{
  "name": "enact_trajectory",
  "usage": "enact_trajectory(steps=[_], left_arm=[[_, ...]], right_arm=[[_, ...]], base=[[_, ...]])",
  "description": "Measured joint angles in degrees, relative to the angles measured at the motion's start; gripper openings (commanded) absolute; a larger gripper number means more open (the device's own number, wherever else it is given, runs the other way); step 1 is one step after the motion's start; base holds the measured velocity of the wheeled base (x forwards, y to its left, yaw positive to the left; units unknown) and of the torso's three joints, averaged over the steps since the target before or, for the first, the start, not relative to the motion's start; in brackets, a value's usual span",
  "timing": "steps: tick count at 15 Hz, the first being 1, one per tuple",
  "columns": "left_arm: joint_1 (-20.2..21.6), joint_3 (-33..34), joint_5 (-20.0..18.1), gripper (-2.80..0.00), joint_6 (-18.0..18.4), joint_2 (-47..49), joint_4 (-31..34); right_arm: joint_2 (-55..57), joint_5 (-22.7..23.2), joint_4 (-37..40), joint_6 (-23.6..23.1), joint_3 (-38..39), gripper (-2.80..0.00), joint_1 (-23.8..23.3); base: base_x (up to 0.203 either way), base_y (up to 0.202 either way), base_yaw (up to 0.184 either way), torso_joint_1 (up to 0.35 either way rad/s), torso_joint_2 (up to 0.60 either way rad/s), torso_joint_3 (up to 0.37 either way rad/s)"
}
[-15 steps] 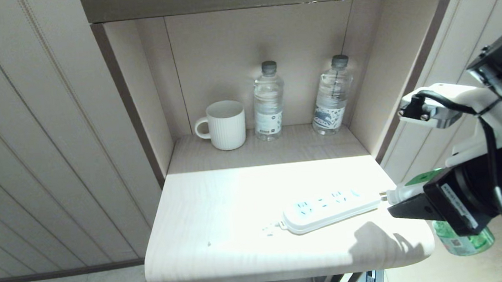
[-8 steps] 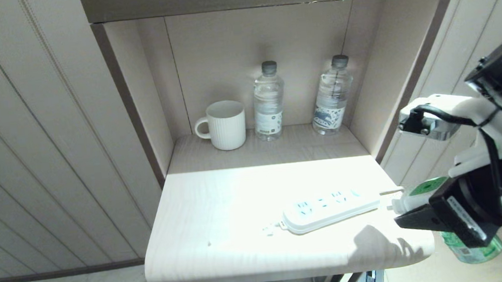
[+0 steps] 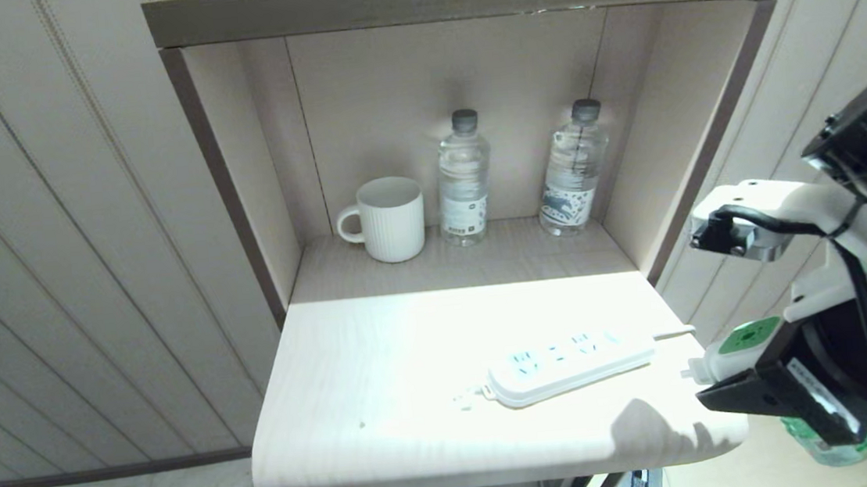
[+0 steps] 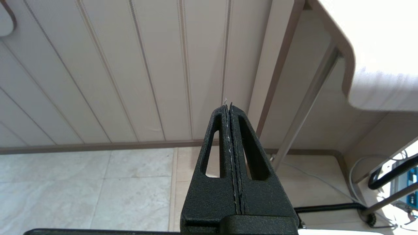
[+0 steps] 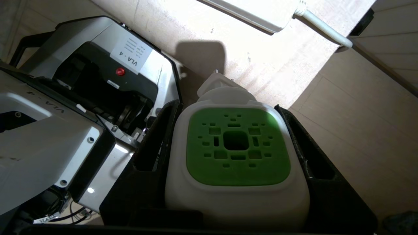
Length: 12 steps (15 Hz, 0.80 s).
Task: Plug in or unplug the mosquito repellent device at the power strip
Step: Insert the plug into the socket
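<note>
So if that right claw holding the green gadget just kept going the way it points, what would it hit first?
Probably the table's right edge. The right claw, shut on the mosquito repellent device, points mostly down at the table's right edge, short of the strip. The device's prongs would arrive first, though height is hard to judge.

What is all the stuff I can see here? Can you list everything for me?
Table: one, pale wood, in front of the shelf nook.
Power strip: one, white with pale blue-green sockets, lying on the table's right half, nothing plugged in.
Mug: one, white, back of the nook, left.
Water bottles: two, clear with grey caps, right of the mug.
Mosquito repellent device: one, white with green face, held off the table's right edge.
Right gripper: one, black, clamped on the device.
Left gripper: one, black, closed, hanging low beside the table, empty.
</note>
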Motion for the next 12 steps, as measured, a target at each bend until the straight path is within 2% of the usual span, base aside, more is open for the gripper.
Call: enact_trajectory(steps=[12], left_arm=[[0.0,0.0,0.0,-2.80,0.0,0.0,0.0]], right_arm=[[0.7,-0.2,-0.1,-0.2,0.7,-2.80,0.0]], base=[[0.000,0.000,0.000,0.226,-0.50,-0.278]])
